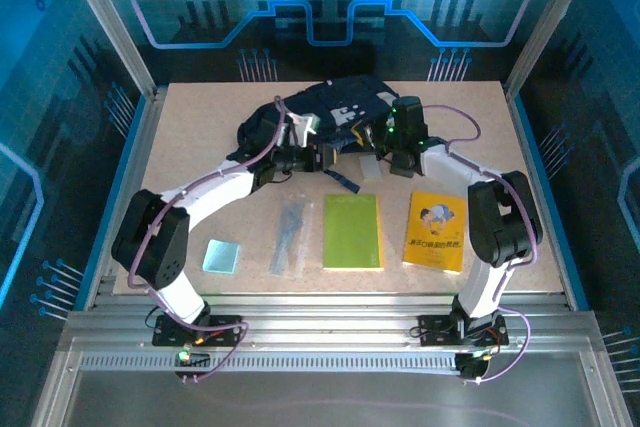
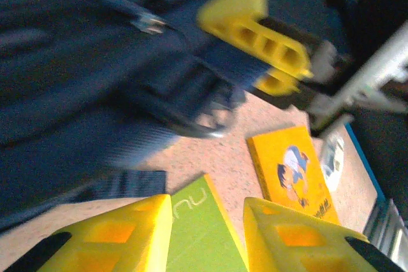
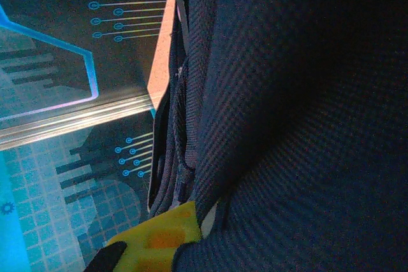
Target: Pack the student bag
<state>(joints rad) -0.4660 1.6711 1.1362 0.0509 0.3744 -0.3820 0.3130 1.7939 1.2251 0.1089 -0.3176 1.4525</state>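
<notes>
STUDENT PACKING TRIAL: The bag [image 1: 325, 112] lies slumped at the far middle of the table [image 1: 520, 247], with both arms at its near edge. The left gripper [image 2: 207, 214] hovers just short of a strap and its metal ring [image 2: 207, 119], jaws spread with nothing between them. The right gripper [image 2: 271, 68] has its jaws pressed together, apparently pinching a fold of the bag's fabric, though the blurred wrist view makes the grip hard to confirm. Nearer the arms, in a row from the left, lie a pale blue card [image 1: 221, 255], a grey object [image 1: 291, 237], a green book [image 1: 352, 231] and a yellow book [image 1: 437, 231].
</notes>
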